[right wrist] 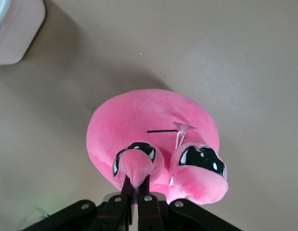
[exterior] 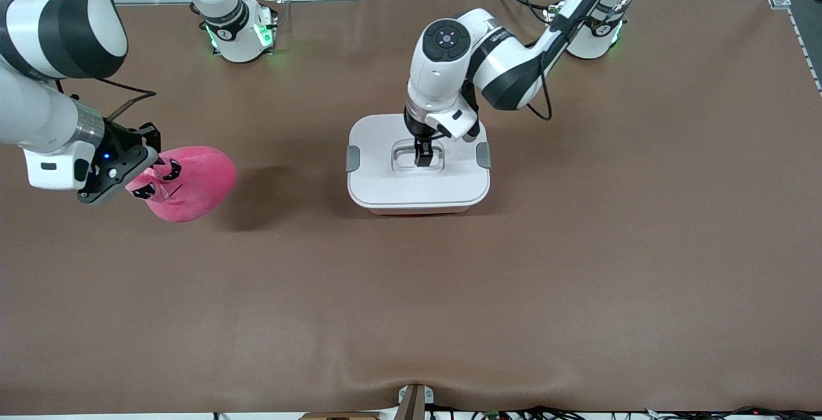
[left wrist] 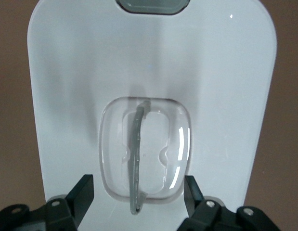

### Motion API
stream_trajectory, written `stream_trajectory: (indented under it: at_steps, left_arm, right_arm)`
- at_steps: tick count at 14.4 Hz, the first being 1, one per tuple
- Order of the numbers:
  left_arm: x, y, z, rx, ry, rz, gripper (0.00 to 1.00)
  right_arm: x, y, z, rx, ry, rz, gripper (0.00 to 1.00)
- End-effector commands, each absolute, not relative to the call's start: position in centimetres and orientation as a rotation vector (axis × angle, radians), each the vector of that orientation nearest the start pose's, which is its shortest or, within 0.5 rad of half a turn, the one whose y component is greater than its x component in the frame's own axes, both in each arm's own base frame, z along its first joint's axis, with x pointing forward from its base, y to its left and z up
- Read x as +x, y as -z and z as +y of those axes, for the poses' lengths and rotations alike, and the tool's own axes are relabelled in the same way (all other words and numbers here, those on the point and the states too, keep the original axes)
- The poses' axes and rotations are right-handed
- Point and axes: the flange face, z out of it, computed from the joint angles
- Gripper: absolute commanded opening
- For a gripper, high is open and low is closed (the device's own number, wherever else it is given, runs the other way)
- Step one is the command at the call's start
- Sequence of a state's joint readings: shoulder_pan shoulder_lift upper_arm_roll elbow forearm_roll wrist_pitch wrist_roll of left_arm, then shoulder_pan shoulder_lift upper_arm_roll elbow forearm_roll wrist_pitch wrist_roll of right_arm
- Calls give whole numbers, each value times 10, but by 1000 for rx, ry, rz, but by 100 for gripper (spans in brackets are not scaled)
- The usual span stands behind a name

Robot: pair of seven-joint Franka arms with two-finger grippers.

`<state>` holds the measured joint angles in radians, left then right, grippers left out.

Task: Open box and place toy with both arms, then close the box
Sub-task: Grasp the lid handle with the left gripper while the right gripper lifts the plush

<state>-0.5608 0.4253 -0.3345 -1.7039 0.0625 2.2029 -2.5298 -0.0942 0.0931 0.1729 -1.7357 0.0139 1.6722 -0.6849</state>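
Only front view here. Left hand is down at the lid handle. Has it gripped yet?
Observer: No. The left wrist view shows the left hand open, with one finger on each side of the clear handle, not clamping it.
Operator: How does the right hand hold the toy?
Observer: In the right wrist view the right hand is shut on the toy, pinching only one small protruding nub, not the body.
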Motion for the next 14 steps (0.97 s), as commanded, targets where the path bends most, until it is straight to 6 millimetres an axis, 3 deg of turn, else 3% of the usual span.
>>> stream_trajectory:
  at_steps: [1, 6, 10, 14]
  left_arm:
    - [427, -364, -518, 2073, 90, 2235, 80]
    - [423, -353, -520, 2101, 51, 2226, 75]
    - [415, -335, -516, 2175, -23, 2194, 66]
    - [420, -337, -512, 2176, -32, 2187, 47]
  right_arm:
    - [566, -517, 66, -2786, -191, -1250, 0]
    - [562, -523, 93, -2679, -160, -1487, 0]
    - [563, -525, 98, -2523, -111, -1753, 0]
    - [564, -526, 98, -2385, -92, -1931, 0]
